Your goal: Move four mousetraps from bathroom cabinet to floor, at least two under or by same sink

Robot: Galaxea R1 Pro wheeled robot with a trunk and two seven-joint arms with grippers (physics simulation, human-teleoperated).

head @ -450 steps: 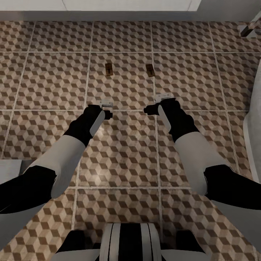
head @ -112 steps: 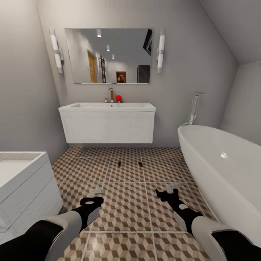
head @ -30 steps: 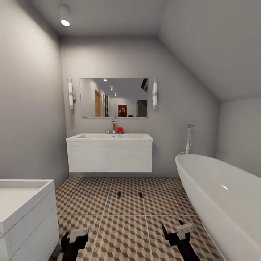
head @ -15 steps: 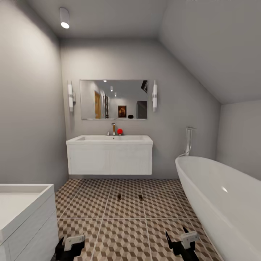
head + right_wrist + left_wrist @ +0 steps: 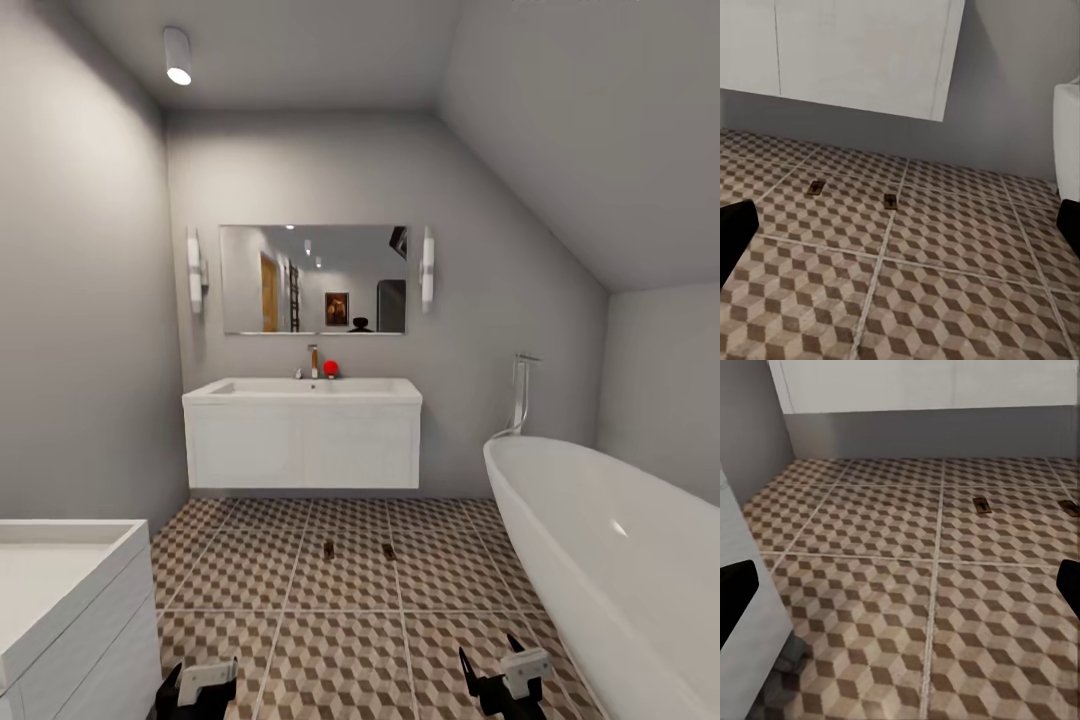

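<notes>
I have both arms low in front of me, and the head view looks down the bathroom toward the sink (image 5: 302,388) on its white wall-hung unit. Two mousetraps (image 5: 328,548) lie on the bathroom floor (image 5: 340,640) just in front of that unit, side by side with a gap between them, near a grout line; the second one (image 5: 388,549) sits toward the bathtub (image 5: 600,560). In the right wrist view they appear as small tan boards (image 5: 814,187) and (image 5: 890,200), their long axes running roughly toward the wall.

My left tool (image 5: 205,678) and right tool (image 5: 520,668) are both spread wide and carry nothing; the dark fingers (image 5: 736,596) sit far apart at the frame's edges.

The other two traps and the wooden cabinet are not ahead of me, so I judge the next move is to turn away and drive back. A white unit (image 5: 60,590) stands close on my left, which I should clear when turning.
</notes>
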